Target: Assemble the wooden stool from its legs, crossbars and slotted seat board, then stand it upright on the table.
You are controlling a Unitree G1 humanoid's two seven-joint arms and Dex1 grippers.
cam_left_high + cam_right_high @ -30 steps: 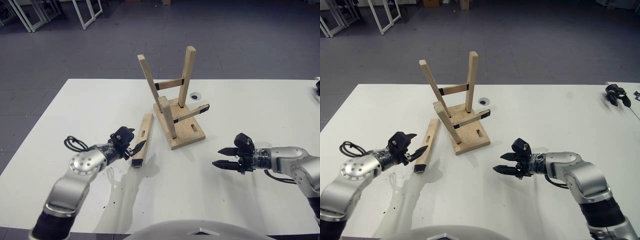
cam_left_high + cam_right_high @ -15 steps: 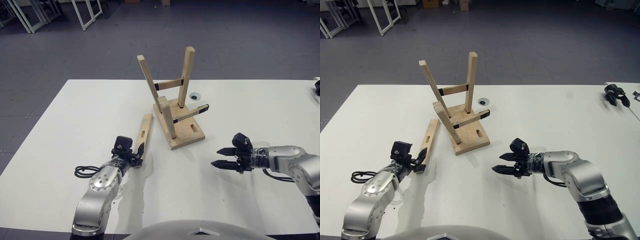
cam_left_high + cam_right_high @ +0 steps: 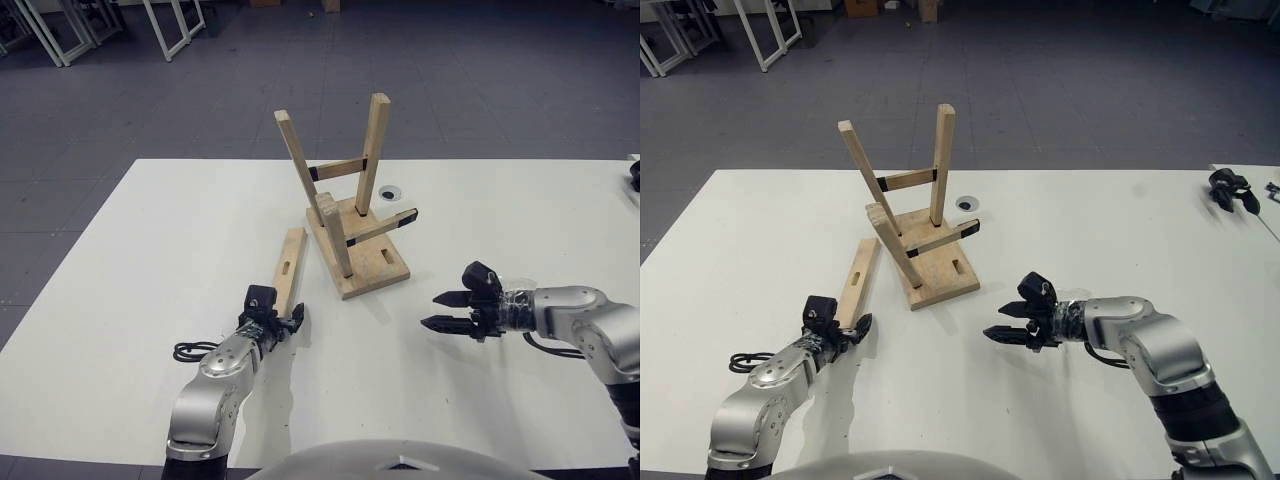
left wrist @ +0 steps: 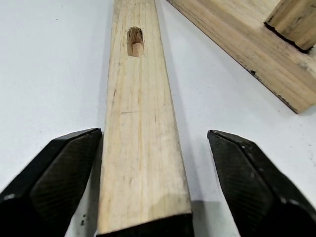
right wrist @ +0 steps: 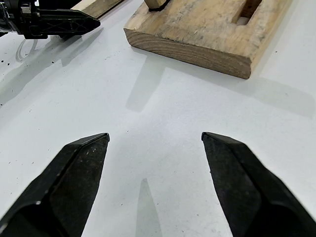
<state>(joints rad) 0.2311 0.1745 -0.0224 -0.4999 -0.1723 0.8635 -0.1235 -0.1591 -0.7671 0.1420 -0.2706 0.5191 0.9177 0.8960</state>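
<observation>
So the piece in play is the loose pale wooden leg (image 4: 140,148) with a small slot cut in its face. It lies flat on the white table (image 3: 150,250), and its dark near end sits right between the fingers of the left gripper (image 4: 154,138). Those fingers are spread on either side of it. One is close against the wood and the other has a gap, so nothing's clamped yet.

Just to the right of that leg, ahead of the gripper and a bit to its right, is the flat wooden seat board (image 3: 365,262). It lies upside down with three wooden legs (image 3: 375,150) standing up from it and two dark-tipped crossbars (image 3: 338,168), one joining two legs and the other jutting from the third with its far end free.

The right gripper (image 3: 440,311) hangs low over the table with its fingers apart, holding nothing. The seat board's near corner is ahead of it.

My read: this is the pickup of the fourth leg. Next move is to close on it squarely, lift it, tip it upright and line it up with the open slot in the board.
</observation>
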